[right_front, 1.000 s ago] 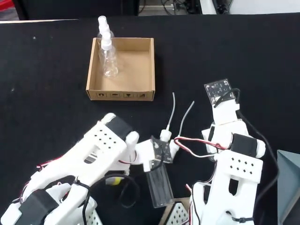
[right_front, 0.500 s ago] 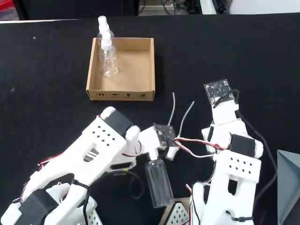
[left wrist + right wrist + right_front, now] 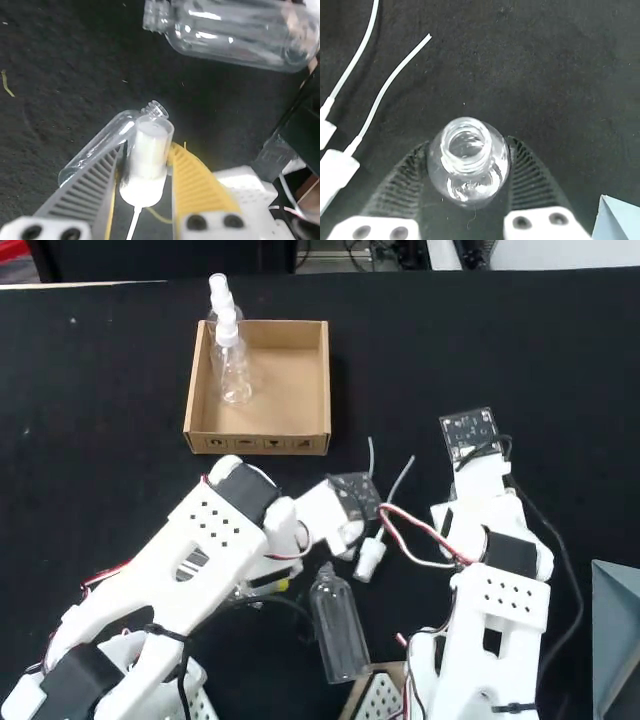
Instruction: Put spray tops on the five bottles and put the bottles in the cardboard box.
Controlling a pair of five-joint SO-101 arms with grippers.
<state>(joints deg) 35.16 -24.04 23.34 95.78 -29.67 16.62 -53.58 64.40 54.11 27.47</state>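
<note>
Left arm's leaning low over the table (image 3: 520,340), left fingers (image 3: 195,180) pinching a white spray top (image 3: 147,160) right beside a capless bottle (image 3: 95,150) lying flat. Meanwhile the right fingers (image 3: 530,175) are clamped round another open bottle (image 3: 468,165).

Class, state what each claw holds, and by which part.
Left claw: spray top, by its body. Right claw: uncapped bottle, by its body below the neck.

5 btls (image 3: 338,630), 5 tops (image 3: 370,560), 1 box (image 3: 258,443).
</note>
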